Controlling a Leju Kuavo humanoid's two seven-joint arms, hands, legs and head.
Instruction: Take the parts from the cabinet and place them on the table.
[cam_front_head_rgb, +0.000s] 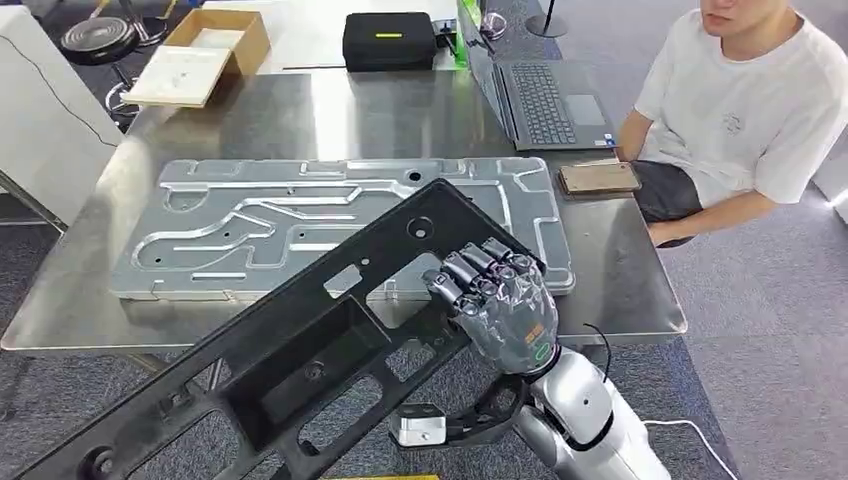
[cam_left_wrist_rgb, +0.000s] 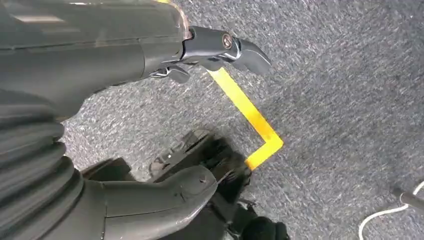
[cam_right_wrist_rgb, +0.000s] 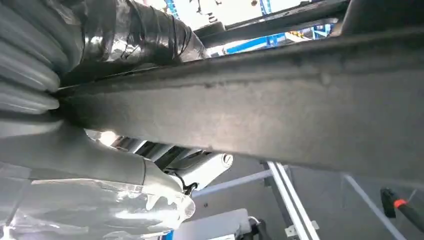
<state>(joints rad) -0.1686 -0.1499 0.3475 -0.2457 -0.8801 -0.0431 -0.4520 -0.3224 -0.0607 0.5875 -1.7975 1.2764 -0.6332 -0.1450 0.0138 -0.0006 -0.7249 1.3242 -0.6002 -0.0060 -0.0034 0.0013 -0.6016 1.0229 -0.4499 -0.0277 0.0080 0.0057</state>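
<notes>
Your right robot hand (cam_front_head_rgb: 497, 305) gripped the long black plastic frame part (cam_front_head_rgb: 300, 350)
It hung tilted over the steel counter (cam_front_head_rgb: 620, 270); your left robot hand (cam_left_wrist_rgb: 150, 55) gripped nothing, fingers apart

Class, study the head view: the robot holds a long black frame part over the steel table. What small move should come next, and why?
Probably carry the black frame part a little further forward over the table, then lower it. The right hand grips its edge, but much of the part hangs off the near edge, and its far end overlaps the silver panel already lying there.
</notes>
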